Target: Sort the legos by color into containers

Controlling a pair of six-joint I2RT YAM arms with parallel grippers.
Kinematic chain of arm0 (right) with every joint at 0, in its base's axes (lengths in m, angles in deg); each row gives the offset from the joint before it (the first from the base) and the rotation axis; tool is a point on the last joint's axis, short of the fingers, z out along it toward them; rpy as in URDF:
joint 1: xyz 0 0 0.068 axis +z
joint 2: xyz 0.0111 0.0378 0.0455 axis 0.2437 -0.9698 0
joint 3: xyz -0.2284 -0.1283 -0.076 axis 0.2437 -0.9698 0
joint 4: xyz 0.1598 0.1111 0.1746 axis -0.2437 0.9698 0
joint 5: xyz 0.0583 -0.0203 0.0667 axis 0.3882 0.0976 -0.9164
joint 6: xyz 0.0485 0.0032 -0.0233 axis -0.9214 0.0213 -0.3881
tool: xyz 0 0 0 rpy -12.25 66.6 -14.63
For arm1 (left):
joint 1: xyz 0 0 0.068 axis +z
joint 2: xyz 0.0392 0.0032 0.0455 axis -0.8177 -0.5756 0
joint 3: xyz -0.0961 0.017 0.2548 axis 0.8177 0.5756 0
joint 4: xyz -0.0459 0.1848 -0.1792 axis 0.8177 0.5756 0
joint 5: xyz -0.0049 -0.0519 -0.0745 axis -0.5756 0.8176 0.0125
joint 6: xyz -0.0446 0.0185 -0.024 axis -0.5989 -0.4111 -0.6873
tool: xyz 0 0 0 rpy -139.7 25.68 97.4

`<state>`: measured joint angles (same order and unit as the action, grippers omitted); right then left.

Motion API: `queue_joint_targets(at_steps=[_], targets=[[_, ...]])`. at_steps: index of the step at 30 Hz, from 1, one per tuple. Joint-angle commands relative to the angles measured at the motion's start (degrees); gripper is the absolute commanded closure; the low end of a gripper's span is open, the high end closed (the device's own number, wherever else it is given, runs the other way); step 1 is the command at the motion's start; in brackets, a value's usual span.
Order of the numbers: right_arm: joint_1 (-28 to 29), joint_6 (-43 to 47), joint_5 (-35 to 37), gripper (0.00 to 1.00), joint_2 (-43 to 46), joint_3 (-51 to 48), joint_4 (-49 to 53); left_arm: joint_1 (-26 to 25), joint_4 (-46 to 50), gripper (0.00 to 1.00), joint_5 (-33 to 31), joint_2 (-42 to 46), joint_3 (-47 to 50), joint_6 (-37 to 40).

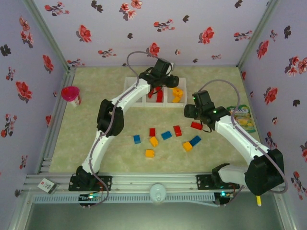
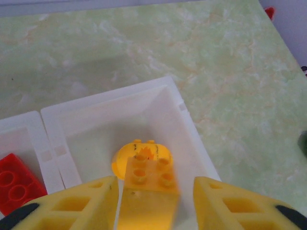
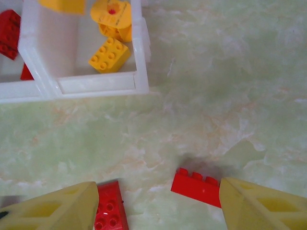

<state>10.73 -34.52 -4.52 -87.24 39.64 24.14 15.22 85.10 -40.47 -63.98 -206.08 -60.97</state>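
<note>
Your L gripper (image 2: 154,182) points down over a white bin (image 2: 175,103). Both yellow fingers (image 2: 79,203) sit at the bottom edge, jaws apart. Btwn them is a yellow brick (image 2: 146,194), four studs up, lower end blurred. There's only a thin sliver of gap on the frame-left side and a wider gap on the other, so no pad is clearly touching it. Just behind the brick, inside the bin, lies a round yellow piece (image 2: 139,154). The next bin (image 2: 21,127) at frame-left shares a wall w/ the first and holds a red brick (image 2: 17,187). The rest is green marbled table (image 2: 230,67). There's a red bit (image 2: 270,10) top right and a dark thing (image 2: 303,143) at the right edge; can't tell what either is.
</note>
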Motion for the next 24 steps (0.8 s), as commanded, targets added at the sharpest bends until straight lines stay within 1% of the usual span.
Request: queue_joint_targets(at_steps=[1, 2, 6, 9, 11, 15, 19, 24], targets=[[-0.3, -0.7, 0.4, 0.32, 0.7, -1.4, 2.2, 0.5, -3.4, 0.53, 1.2, 2.9, 0.4, 1.1], [-0.2, -0.4, 0.1, 0.32, 0.7, -1.4, 2.5, 0.5, -4.2, 0.52, 1.3, 3.6, 1.3, 1.2], [0.3, -0.3, -0.4, 0.32, 0.9, -1.2, 4.6, 0.5, -3.4, 0.52, 1.3, 6.0, 2.5, 1.5], [2.0, -0.9, -0.4, 0.32, 1.8, -2.0, 6.8, 0.4, -4.5, 0.52, 1.4, 10.3, 7.0, 2.2], [3.4, -1.8, -0.7, 0.32, 2.5, -3.0, 8.3, 0.5, -5.5, 0.5, 1.3, 13.9, 11.4, 3.1], [7.8, -5.6, -4.2, 0.32, 2.7, -6.5, 8.9, 0.6, -8.8, 0.48, -0.3, 22.2, 23.0, 4.5], [14.0, -10.7, -4.5, 0.32, 1.9, -9.2, 9.6, 0.9, -12.5, 0.46, -1.0, 29.9, 34.1, 4.9], [19.7, -14.4, -4.3, 0.32, 0.6, -10.0, 10.9, 1.1, -14.9, 0.46, -1.6, 37.4, 44.2, 5.3]])
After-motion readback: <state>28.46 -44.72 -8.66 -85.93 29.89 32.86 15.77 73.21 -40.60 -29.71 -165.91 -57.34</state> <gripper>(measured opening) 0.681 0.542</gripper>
